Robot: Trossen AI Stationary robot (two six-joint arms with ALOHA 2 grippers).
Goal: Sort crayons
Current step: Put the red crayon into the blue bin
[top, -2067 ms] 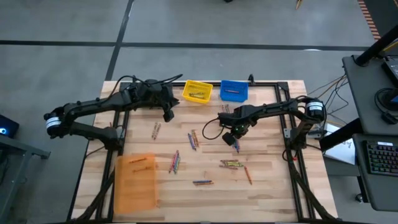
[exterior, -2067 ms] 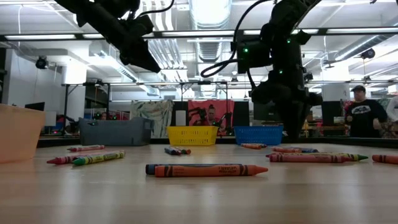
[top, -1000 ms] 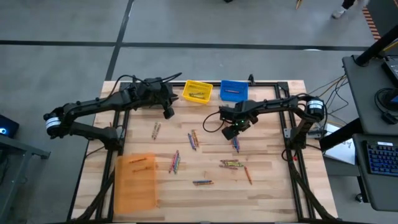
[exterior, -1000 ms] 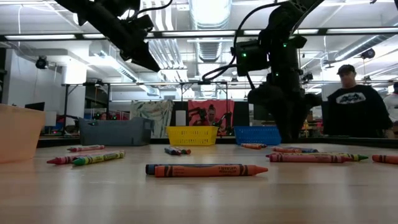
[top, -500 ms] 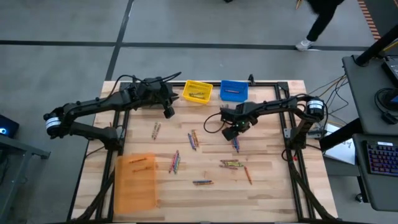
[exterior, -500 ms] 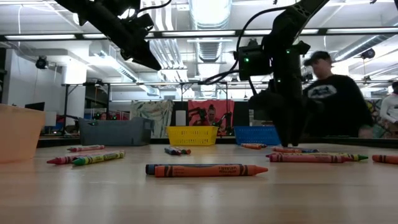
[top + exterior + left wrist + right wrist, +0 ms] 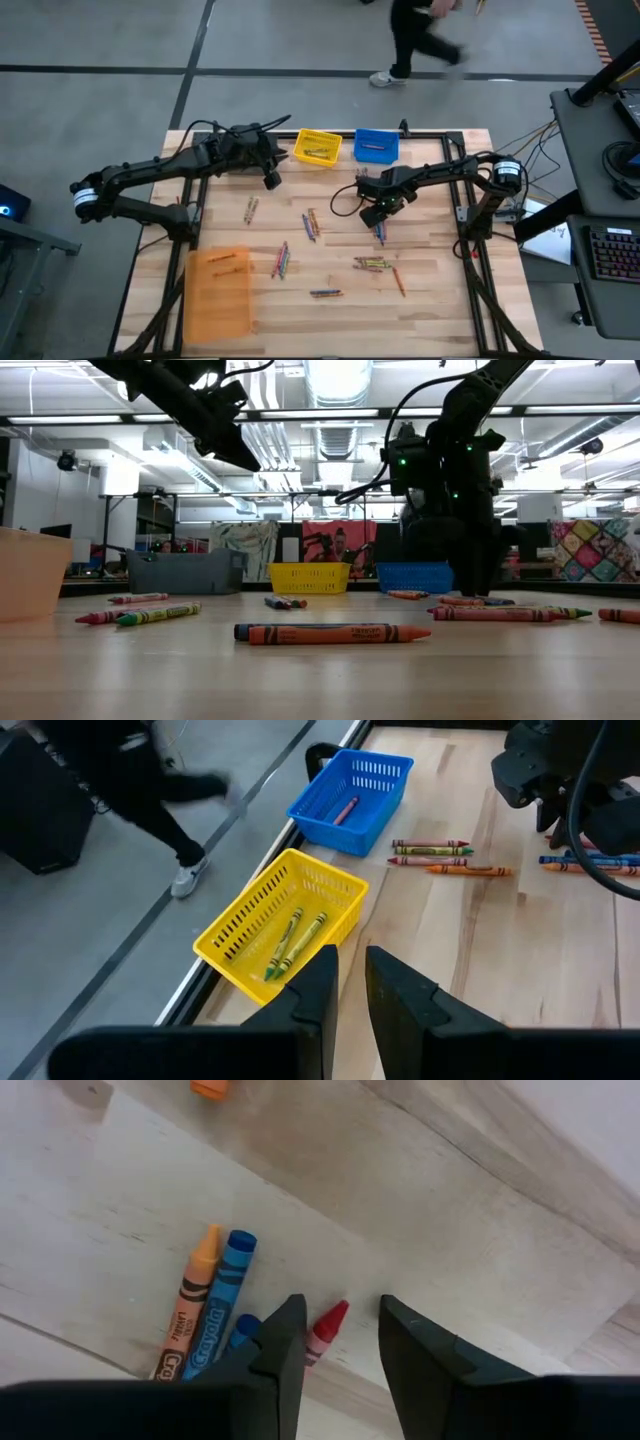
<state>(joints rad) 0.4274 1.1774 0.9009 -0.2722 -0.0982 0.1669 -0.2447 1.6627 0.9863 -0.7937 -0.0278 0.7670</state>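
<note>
Between the fingers of the right gripper (image 7: 334,1342), down at the wood right of the table's middle: tip of a red crayon (image 7: 326,1330), jaws apart and straddling it, nothing clamped yet. Just beside it, a blue crayon (image 7: 218,1311) and an orange crayon (image 7: 194,1294), touching each other. Likely trouble: a closing finger catching the blue one too, or nudging the red one askew so that only its tip gets pinched and slips out. Scattered across the table, more crayons (image 7: 372,263). Along the far edge, yellow bin (image 7: 300,155) and blue bin (image 7: 359,147); at the near left, orange bin (image 7: 195,322). Hanging near the yellow bin, left gripper (image 7: 347,984), narrowly parted, empty.
</note>
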